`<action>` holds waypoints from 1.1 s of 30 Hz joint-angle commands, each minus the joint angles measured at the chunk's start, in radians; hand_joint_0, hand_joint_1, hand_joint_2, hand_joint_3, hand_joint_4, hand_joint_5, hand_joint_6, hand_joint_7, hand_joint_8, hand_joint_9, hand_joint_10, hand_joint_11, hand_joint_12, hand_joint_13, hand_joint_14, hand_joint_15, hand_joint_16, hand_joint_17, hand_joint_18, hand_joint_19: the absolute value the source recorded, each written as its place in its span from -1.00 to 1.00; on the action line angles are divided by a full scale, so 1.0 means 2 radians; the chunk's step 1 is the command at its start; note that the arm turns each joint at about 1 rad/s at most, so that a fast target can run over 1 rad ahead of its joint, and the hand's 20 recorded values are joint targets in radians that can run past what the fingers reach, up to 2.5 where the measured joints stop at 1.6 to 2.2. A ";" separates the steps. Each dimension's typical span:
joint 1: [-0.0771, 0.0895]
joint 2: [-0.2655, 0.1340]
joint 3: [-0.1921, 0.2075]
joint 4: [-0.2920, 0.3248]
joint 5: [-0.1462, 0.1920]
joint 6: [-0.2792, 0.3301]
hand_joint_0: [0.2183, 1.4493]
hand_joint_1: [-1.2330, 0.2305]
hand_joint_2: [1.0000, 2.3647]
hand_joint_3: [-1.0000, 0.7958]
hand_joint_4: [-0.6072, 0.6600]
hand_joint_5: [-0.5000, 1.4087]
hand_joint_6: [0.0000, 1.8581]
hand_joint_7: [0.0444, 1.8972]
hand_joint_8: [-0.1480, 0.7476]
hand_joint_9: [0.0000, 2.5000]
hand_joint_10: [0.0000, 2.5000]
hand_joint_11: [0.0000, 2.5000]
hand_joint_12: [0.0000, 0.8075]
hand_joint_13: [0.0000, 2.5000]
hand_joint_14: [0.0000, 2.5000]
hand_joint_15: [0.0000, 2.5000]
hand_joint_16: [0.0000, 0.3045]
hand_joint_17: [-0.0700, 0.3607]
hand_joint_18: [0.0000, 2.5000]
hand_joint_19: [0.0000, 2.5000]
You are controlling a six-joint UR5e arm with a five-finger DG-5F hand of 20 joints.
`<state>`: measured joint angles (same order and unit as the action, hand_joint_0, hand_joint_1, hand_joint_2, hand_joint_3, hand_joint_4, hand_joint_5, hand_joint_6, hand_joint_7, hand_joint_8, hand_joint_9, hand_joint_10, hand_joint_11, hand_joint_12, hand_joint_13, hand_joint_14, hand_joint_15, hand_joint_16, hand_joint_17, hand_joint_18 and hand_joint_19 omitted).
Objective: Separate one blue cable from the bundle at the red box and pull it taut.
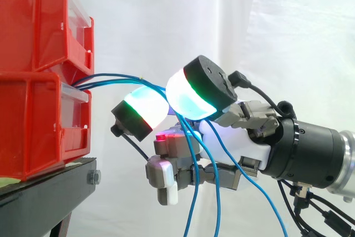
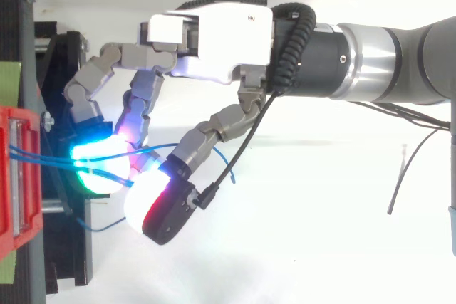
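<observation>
Two red bins (image 1: 33, 31) are stacked at the left, and the top view catches their edge (image 2: 7, 176). A bundle of thin blue cables (image 1: 111, 79) leaves the gap between the bins and runs right to my hand (image 1: 238, 140). The fingers are curled, and two glowing fingertips (image 1: 145, 109) meet with the cables passing between them. Past the pinch, the cable ends (image 1: 191, 192) hang loosely downward. From above, the hand (image 2: 221, 40) reaches left, and a blue cable (image 2: 43, 158) stretches from the red bin into the closed pads (image 2: 100, 165). I cannot tell how many strands are pinched.
The bins stand on a black stand (image 1: 50, 178) whose edge lies just below and left of the fingertips. A white curtain (image 1: 277, 26) hangs behind. The stand's black frame (image 2: 64, 76) sits close to the fingers in the top view.
</observation>
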<state>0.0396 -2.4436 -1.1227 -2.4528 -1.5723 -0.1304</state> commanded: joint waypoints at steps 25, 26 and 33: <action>0.000 0.000 0.000 0.000 0.000 0.000 -0.16 -0.53 -0.98 -0.31 0.05 -0.66 -0.01 0.08 0.21 -0.02 -0.99 0.00 0.07 -0.05 -0.98 -0.39 -0.66 -0.14 -0.14 -0.41; 0.001 0.000 -0.001 0.000 0.000 0.000 -0.12 -0.58 -0.99 -0.38 0.05 -0.66 0.00 0.04 0.19 -0.04 -0.99 0.00 0.06 -0.06 -0.98 -0.39 -0.67 -0.14 -0.14 -0.42; -0.001 0.000 0.000 0.000 0.000 0.000 -0.09 -0.63 -1.00 -0.44 0.11 -0.66 0.00 0.09 0.19 -0.04 -0.98 0.00 0.04 -0.07 -0.98 -0.40 -0.67 -0.15 -0.14 -0.46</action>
<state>0.0397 -2.4436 -1.1233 -2.4528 -1.5723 -0.1304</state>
